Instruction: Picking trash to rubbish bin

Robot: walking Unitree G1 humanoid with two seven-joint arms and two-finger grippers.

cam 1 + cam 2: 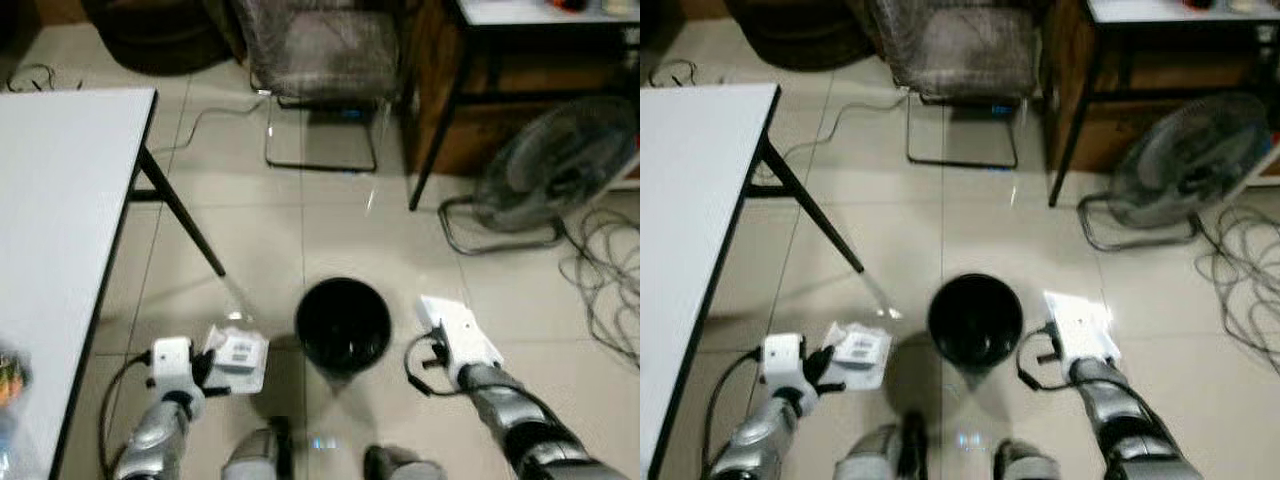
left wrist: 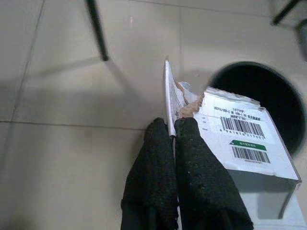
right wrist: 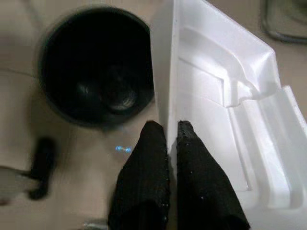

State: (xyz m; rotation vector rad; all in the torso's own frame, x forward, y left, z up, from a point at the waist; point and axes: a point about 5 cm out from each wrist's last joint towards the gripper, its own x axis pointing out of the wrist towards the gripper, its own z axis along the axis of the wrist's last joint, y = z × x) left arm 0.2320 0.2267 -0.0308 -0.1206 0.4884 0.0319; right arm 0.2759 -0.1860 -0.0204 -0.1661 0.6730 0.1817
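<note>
Left hand [image 2: 173, 134] is pinching the torn flap of a barcoded cardboard box [image 2: 244, 143], fingers closed on it, just left of the black bin [image 1: 343, 323]. Right hand [image 3: 171, 132] is clamping a white foam insert's [image 3: 225, 110] edge, just right of the bin.

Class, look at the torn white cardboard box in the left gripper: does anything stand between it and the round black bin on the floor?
Nothing visible does. The torn white cardboard box, pinched in the left gripper, hangs beside the round black bin, with bare tile between them.
</note>
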